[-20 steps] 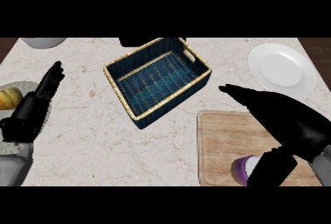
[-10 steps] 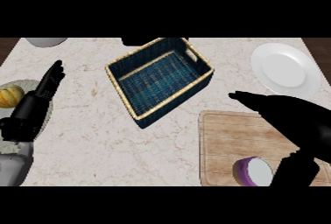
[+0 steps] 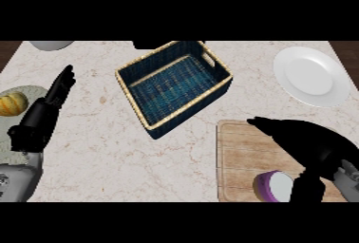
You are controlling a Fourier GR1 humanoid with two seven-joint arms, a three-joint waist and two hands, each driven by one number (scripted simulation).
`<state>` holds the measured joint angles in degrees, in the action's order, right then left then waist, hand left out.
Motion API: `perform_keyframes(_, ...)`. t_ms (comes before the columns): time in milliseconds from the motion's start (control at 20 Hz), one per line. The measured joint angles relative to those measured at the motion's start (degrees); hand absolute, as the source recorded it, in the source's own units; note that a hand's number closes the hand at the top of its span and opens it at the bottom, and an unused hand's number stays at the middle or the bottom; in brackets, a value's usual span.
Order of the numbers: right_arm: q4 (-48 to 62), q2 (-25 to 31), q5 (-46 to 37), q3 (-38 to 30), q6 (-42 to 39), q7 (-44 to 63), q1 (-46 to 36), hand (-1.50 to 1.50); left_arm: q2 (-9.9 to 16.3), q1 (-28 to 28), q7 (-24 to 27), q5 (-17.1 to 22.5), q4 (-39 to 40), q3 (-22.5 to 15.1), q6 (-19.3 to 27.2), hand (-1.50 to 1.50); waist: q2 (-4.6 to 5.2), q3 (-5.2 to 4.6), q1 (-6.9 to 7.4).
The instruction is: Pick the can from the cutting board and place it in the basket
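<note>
A purple can with a white top (image 3: 273, 185) stands on the wooden cutting board (image 3: 242, 156) near its front edge. My right hand (image 3: 312, 147) hovers over the board just right of and above the can, fingers stretched toward the far left, thumb (image 3: 306, 187) hanging down beside the can; it holds nothing. The dark blue woven basket (image 3: 175, 85) with a tan rim sits tilted at the counter's middle back. My left hand (image 3: 45, 111) rests open at the left edge, fingers pointing away.
A white plate (image 3: 312, 76) lies at the back right. A grey plate (image 3: 14, 90) with a small orange squash (image 3: 12, 103) is at the left edge. A grey bowl (image 3: 51, 45) peeks in at the back left.
The right hand has drifted toward the front right, and more of the can shows beside its thumb. The left hand has shifted slightly to the right.
</note>
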<state>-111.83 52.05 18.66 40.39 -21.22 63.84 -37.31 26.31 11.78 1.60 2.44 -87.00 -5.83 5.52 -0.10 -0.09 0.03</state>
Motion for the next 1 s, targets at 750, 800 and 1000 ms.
perform_keyframes(750,-0.8,-2.3,-14.4,0.9,1.1,-3.6,10.2,-1.5,-1.6,-1.6,-0.6,-1.6,-2.0,2.0,-2.4,0.0,0.01,0.08,-0.08)
perform_keyframes(800,-0.8,-3.7,-15.5,1.4,1.5,-3.1,10.3,-1.5,-2.0,-1.2,-1.0,-2.1,-2.0,1.9,-2.1,0.0,0.01,0.07,-0.06)
perform_keyframes(1000,-0.8,-5.3,-19.6,1.1,1.6,-4.1,13.8,-1.5,-2.0,-1.1,-1.9,-2.3,-2.9,3.0,-3.1,0.0,0.01,0.08,-0.06)
